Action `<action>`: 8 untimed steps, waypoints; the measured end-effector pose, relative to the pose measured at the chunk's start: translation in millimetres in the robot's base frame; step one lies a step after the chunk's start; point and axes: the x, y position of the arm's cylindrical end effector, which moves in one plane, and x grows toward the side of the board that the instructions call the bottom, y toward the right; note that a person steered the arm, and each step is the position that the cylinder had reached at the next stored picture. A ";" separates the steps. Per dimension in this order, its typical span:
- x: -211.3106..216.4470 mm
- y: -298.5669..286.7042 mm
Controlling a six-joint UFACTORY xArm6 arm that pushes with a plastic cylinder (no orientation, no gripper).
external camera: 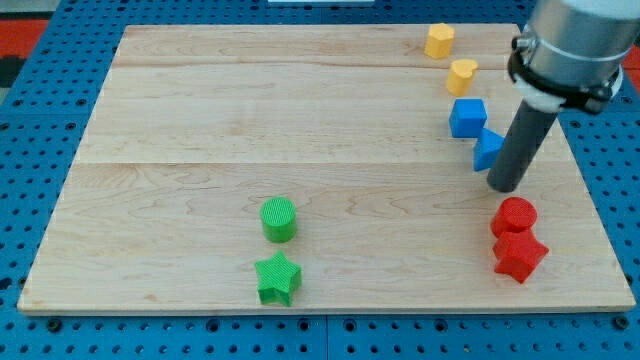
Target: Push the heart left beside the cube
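The yellow heart (462, 75) is seen near the board's (200, 150) upper right, at two o'clock from centre. The blue cube (467, 117) lies just below it, at six o'clock. No pincer is fitted; my tip (504, 186) is set at four o'clock from the cube, just in front of a second blue block (487, 150).

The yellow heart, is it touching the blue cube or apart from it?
Apart, narrowly. The yellow heart sits just above the blue cube, with a sliver of board between them.
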 end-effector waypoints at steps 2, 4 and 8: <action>-65.9 97.0; -179.7 99.5; -163.1 -31.4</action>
